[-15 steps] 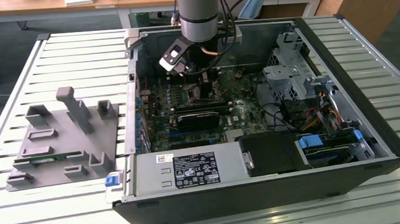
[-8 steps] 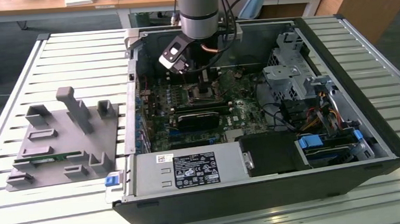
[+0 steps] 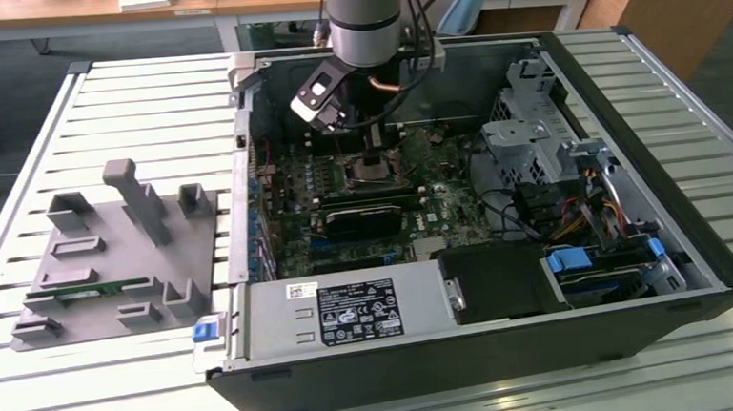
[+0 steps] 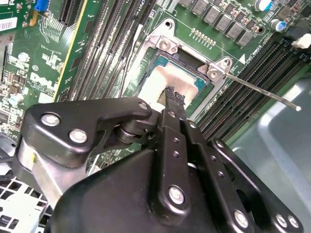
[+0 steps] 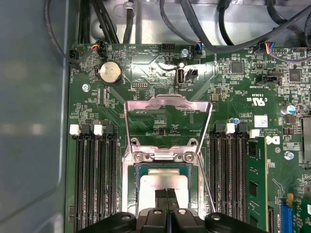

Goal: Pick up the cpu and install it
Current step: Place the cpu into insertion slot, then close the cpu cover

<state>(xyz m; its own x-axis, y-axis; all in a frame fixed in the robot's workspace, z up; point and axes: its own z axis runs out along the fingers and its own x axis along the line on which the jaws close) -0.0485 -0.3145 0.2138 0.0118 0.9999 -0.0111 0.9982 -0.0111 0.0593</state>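
Observation:
The cpu [image 5: 156, 183], a flat square chip with a silver-grey top, lies in the motherboard socket [image 5: 130, 180] in both wrist views, also cpu [image 4: 156, 81]. The socket's metal load frame [image 5: 167, 103] stands swung open behind it, and its thin lever [image 4: 257, 90] sticks out to one side. My gripper [image 5: 167, 195] hangs right over the chip's middle with its two black fingers pressed together, nothing between them. Whether the fingertips [image 4: 175, 96] touch the plate I cannot tell. In the exterior view the gripper [image 3: 371, 154] reaches down into the open computer case [image 3: 714, 270].
Black memory slots [image 5: 92, 179] flank the socket on both sides. A power supply box [image 3: 347, 307] and a drive cage [image 3: 529, 138] fill the case's near and right parts. On the slatted table at the exterior view's left stands a grey holder block [image 3: 114, 250] with a green memory stick [image 3: 79, 292].

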